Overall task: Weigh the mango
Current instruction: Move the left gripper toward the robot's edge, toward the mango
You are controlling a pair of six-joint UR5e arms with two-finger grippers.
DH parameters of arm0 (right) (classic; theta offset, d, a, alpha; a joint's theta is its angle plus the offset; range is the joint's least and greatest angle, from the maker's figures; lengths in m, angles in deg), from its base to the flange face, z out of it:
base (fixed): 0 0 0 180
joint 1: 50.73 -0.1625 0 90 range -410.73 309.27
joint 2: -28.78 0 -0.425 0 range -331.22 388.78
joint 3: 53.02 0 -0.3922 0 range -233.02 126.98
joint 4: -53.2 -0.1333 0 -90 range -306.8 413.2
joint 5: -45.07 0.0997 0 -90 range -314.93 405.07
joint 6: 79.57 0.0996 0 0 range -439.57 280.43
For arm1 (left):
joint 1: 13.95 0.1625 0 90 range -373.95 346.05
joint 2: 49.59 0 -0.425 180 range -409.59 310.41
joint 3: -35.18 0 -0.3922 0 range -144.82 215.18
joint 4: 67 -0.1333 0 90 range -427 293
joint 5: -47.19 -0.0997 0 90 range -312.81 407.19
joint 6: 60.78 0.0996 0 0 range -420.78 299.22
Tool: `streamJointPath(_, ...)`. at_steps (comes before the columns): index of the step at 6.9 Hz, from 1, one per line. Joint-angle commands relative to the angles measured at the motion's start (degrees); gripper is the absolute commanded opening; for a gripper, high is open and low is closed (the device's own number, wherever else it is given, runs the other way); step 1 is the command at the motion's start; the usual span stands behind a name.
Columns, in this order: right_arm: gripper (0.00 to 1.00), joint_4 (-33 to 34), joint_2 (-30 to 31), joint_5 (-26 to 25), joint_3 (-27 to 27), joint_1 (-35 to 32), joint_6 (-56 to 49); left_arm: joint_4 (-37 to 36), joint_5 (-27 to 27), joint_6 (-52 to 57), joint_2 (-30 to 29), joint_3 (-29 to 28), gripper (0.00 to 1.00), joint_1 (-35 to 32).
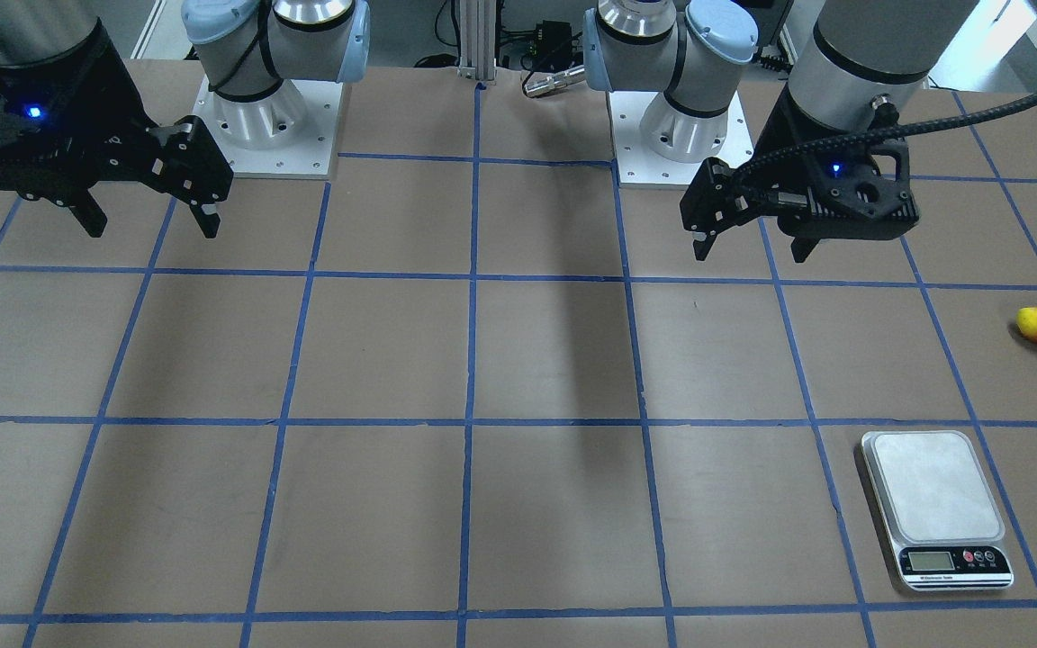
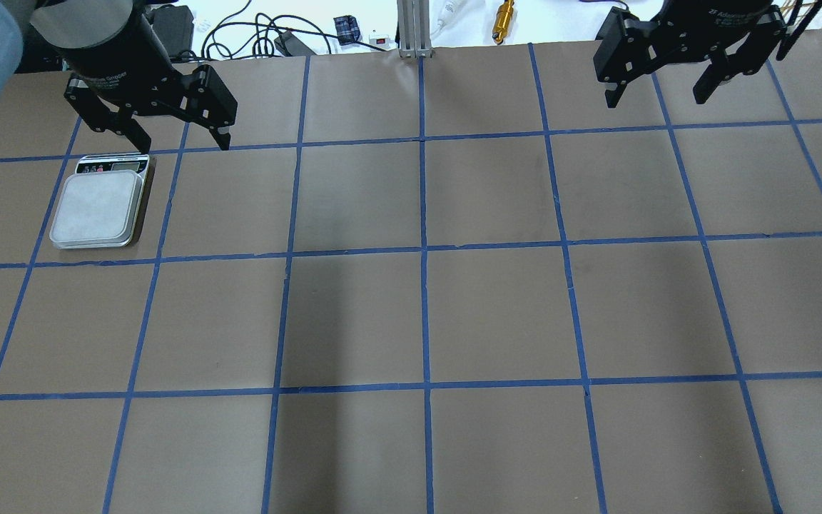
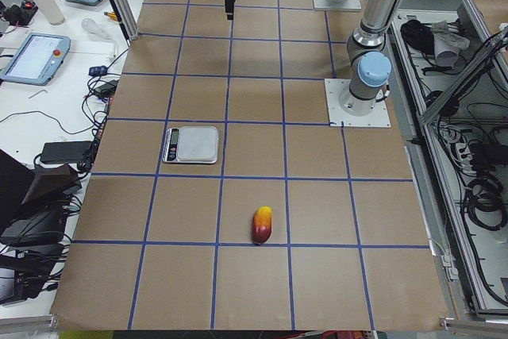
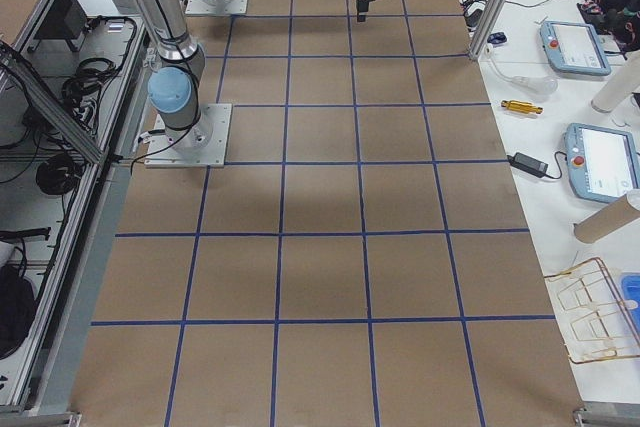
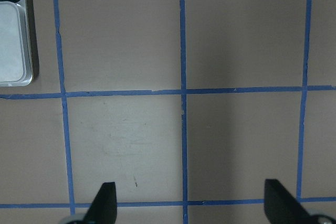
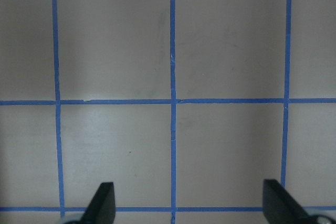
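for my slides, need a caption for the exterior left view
Mango lies on the taped table, apart from the bare scale, before weighing.

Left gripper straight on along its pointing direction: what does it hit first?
Probably the bare table: under the open left gripper the wrist view shows only its taped surface. The scale lies off to one side.

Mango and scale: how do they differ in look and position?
The mango is oval, glossy, yellow-to-red; the scale is flat, rectangular, silver. The mango is narrower than the scale. The mango lies nearer the table's end on the robot's left than the scale. Both rest on the table, apart.
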Motion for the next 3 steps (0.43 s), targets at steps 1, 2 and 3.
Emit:
streamJointPath(1, 1.00, 0.0, -0.1, 0.0, 0.0, 0.0, 0.0, 0.1, 0.0, 4.1, 0.4, 0.1, 1.00, 1.5)
streamJointPath(2, 1.00, 0.0, -0.1, 0.0, 0.0, 0.1, 0.0, 0.6, -0.1, 9.7, 1.1, 0.0, 1.00, 3.8)
streamJointPath(3, 1.00, 0.0, 0.0, 0.0, 0.0, 0.0, 0.0, 1.4, -0.1, 15.9, 1.8, 0.0, 1.00, 7.2)
